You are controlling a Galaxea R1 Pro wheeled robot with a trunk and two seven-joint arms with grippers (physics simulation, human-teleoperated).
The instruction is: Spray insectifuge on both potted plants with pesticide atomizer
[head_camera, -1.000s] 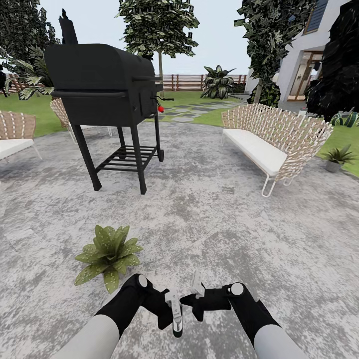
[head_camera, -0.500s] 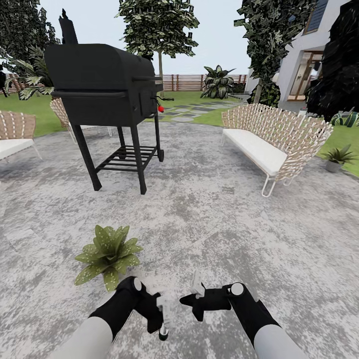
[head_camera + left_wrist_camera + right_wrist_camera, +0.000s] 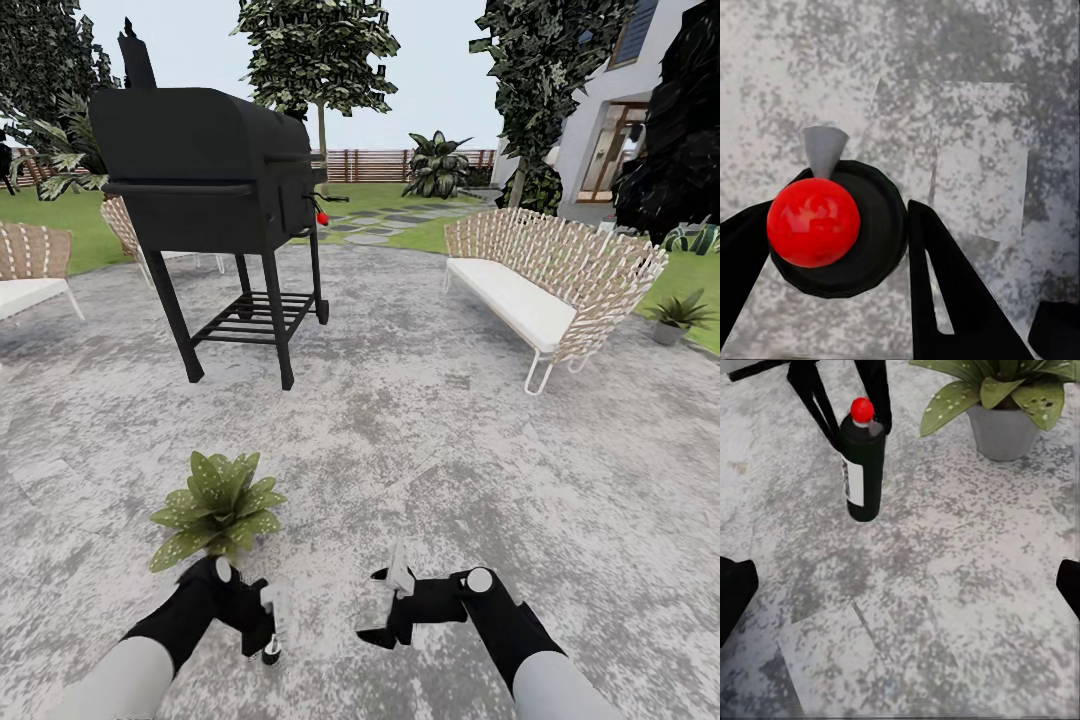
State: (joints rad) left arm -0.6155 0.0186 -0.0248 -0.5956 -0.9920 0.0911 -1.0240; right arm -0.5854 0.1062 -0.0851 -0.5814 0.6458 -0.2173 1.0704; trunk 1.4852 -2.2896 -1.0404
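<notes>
left tool [image 3: 268, 628] grips the pesticide atomizer [image 3: 862, 465]; its white label is unreadable; right tool [image 3: 385, 610] spread wide.

Home garden patio [image 3: 420, 400] (grill [image 3: 205, 170], wicker sofa [image 3: 545, 280])

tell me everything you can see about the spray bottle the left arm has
The pesticide atomizer is a slim dark bottle with a white label down its side, a round red cap and a small grey nozzle below it. It looks like glossy plastic. It hangs upright above the paved patio, held near the top by the left end effector, beside a potted plant.
</notes>
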